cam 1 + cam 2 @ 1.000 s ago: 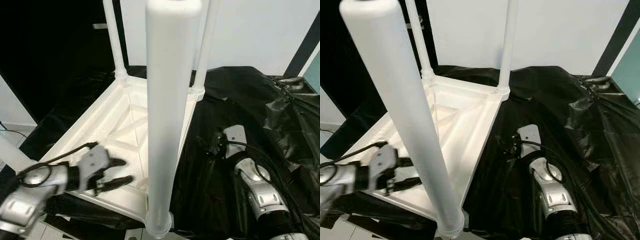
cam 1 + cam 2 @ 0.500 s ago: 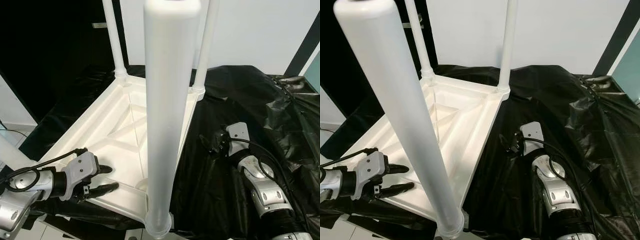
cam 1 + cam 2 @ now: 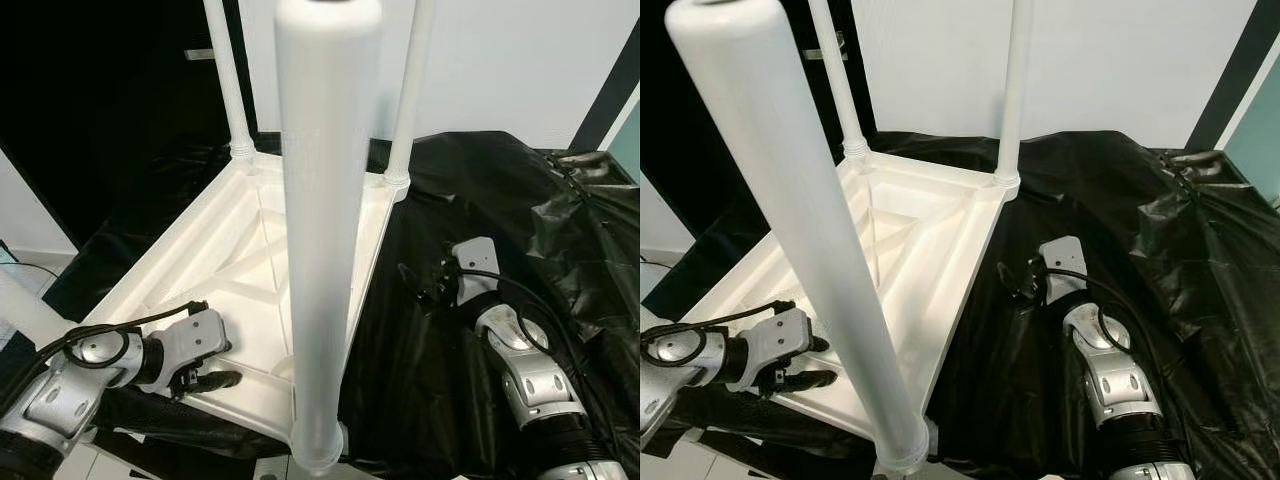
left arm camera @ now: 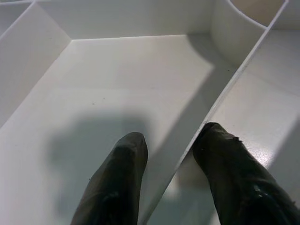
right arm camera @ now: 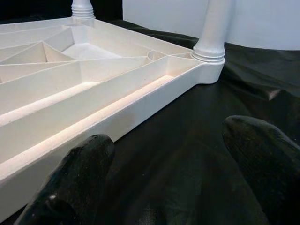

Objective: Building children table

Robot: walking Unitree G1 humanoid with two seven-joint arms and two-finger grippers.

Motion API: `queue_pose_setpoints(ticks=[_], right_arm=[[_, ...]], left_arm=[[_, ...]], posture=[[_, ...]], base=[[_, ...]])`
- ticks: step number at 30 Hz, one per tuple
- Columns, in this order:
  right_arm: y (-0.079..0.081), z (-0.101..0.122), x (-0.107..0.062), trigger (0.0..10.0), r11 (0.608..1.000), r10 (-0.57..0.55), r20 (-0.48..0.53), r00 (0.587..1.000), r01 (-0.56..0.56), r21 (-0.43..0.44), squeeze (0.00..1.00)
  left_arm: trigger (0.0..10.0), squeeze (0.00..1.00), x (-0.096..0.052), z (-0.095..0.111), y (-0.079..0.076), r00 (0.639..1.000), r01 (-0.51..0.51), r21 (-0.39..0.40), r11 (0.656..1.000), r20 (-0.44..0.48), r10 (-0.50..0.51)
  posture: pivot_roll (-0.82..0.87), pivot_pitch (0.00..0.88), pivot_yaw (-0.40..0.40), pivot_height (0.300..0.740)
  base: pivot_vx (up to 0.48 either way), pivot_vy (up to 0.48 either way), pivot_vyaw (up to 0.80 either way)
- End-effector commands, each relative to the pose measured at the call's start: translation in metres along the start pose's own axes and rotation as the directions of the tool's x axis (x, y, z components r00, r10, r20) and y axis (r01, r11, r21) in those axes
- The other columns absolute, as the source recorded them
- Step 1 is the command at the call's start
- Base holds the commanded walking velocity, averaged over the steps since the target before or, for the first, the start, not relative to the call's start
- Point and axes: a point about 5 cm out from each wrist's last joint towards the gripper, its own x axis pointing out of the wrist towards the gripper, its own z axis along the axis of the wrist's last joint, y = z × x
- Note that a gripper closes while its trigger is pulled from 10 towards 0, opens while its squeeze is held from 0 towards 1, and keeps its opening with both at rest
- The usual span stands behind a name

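- The upturned white tabletop (image 3: 250,250) lies on the black sheet (image 3: 440,330), four legs standing up from its corners.
- Left gripper (image 4: 171,154) is at the near edge, fingers apart astride an underside rib (image 4: 225,89).
- Right gripper (image 5: 168,173) waits open, just beside the tabletop's side.
- To grip well, I'd close squarely on the rib and keep clear of the near leg (image 3: 320,250).

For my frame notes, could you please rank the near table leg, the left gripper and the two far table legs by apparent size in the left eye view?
1. Near table leg, enlarged by nearness to the camera.
2. Left gripper.
3. Two far table legs, smallest, alike; unranked.
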Motion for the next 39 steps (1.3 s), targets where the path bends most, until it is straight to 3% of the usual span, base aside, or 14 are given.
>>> queue_pose_setpoints(ticks=[1,13,21,22,23,26,27,28,29,32,33,35,36,39], right_arm=[[0.001,-0.001,-0.001,10.0,1.0,0.002,-0.011,1.0,-0.002,-0.008,0.0],[-0.004,0.002,-0.002,10.0,1.0,-0.023,-0.008,1.0,0.022,-0.013,0.0],[-0.012,0.001,-0.002,10.0,0.996,-0.088,-0.004,0.996,0.088,-0.001,0.0],[-0.012,0.001,-0.003,10.0,0.995,-0.096,-0.005,0.995,0.096,0.002,0.0],[-0.012,0.0,-0.004,10.0,0.994,-0.11,-0.009,0.994,0.11,0.018,0.0],[-0.011,-0.001,-0.005,10.0,0.992,-0.124,-0.01,0.992,0.125,0.037,0.0],[-0.011,-0.001,-0.006,10.0,0.989,-0.14,-0.006,0.99,0.14,0.049,0.0],[-0.011,-0.001,-0.006,10.0,0.989,-0.14,-0.006,0.99,0.14,0.049,0.0],[-0.012,-0.002,-0.008,10.0,0.986,-0.154,-0.002,0.988,0.154,0.058,0.0],[-0.011,-0.005,-0.016,10.0,0.982,-0.181,0.003,0.983,0.181,0.06,0.0],[-0.011,-0.006,-0.021,10.0,0.978,-0.199,0.008,0.98,0.198,0.074,0.0],[-0.011,-0.007,-0.025,10.0,0.971,-0.221,0.013,0.975,0.219,0.092,0.0],[-0.011,-0.007,-0.026,10.0,0.97,-0.227,0.014,0.974,0.224,0.095,0.0],[-0.006,-0.007,-0.031,10.0,0.975,-0.202,0.026,0.979,0.198,0.103,0.0]], left_arm=[[0.0,0.0,0.001,-0.012,0.009,0.993,-0.102,-0.058,0.993,-0.058,0.099],[0.0,0.0,0.004,-0.012,0.032,0.96,-0.276,-0.134,0.952,-0.079,0.268],[0.0,0.0,0.023,0.007,0.045,0.904,-0.426,-0.187,0.885,-0.036,0.427],[8.0,0.0,0.025,0.01,0.046,0.895,-0.443,-0.194,0.875,-0.028,0.446],[10.0,0.0,0.029,0.016,0.05,0.874,-0.477,-0.21,0.854,-0.01,0.486],[10.0,0.0,0.032,0.019,0.05,0.875,-0.467,-0.258,0.846,0.004,0.485],[10.0,0.74,0.033,0.021,0.049,0.881,-0.452,-0.263,0.852,0.022,0.473],[10.0,0.74,0.033,0.021,0.049,0.881,-0.452,-0.263,0.852,0.022,0.473],[10.0,1.0,0.034,0.023,0.047,0.885,-0.436,-0.274,0.857,0.042,0.464],[10.0,1.0,0.033,0.033,0.044,0.871,-0.437,-0.264,0.86,0.116,0.478],[10.0,0.67,0.031,0.039,0.045,0.851,-0.446,-0.279,0.85,0.16,0.499],[10.0,0.67,0.028,0.045,0.046,0.826,-0.455,-0.303,0.837,0.207,0.524],[10.0,0.0,0.027,0.046,0.046,0.822,-0.457,-0.309,0.834,0.212,0.528],[10.0,0.0,0.024,0.055,0.042,0.804,-0.426,-0.324,0.845,0.293,0.518]], posture=[[0.08,0.0,0.021,0.74],[0.08,0.0,0.024,0.74],[0.07,0.0,0.024,0.74],[0.07,0.0,0.024,0.74],[0.07,0.0,0.024,0.74],[0.07,0.0,0.023,0.74],[0.07,0.0,0.024,0.74],[0.07,0.0,0.024,0.74],[0.07,0.0,0.024,0.74],[0.06,0.0,0.03,0.74],[0.06,0.0,0.03,0.74],[0.06,0.0,0.031,0.74],[0.06,0.0,0.031,0.74],[0.06,0.0,0.033,0.74]], base=[[0.0,0.0,0.0],[0.0,0.0,0.0],[0.0,0.0,0.0],[0.0,0.0,0.0],[0.0,0.0,0.0],[0.0,0.0,0.0],[0.0,0.0,0.0],[0.0,0.0,0.0],[0.0,0.0,0.0],[0.0,0.0,0.0],[0.0,0.0,0.0],[0.0,0.0,0.0],[0.0,0.0,0.0],[0.0,0.0,0.0]])
